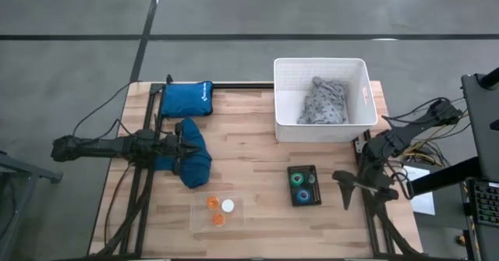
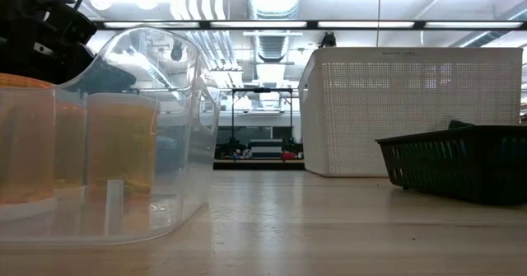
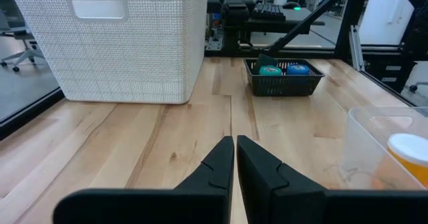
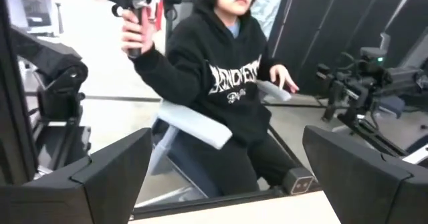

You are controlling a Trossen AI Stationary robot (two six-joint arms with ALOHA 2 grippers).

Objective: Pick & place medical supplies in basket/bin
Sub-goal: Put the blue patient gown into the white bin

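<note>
My left gripper (image 1: pixel 187 145) (image 3: pixel 235 162) is shut and sits over the upper part of the dark blue cloth (image 1: pixel 199 167), which lies bunched on the table's left half. Its wrist view shows nothing between the fingers. My right gripper (image 1: pixel 345 188) (image 4: pixel 227 177) is open, over the table's right side, beside the black tray (image 1: pixel 303 185). That tray holds the green and blue tape rolls (image 3: pixel 283 69). The orange and white caps (image 1: pixel 219 208) sit in a clear tub (image 2: pixel 123 144). The pale grey patterned cloth (image 1: pixel 323 103) lies inside the white bin (image 1: pixel 281 97) (image 3: pixel 134 43). My left gripper stands right over the dark blue cloth in the high view. Whether its shut fingers touch the cloth I cannot tell, since the cloth does not show in the left wrist view.
The flat bright blue zip pouch (image 1: pixel 187 98) lies at the far left of the table, just beyond the dark cloth. Bare wood lies between the cloth and the white bin. A seated person (image 4: pixel 227 83) in a black hoodie shows beyond the table in the right wrist view.
</note>
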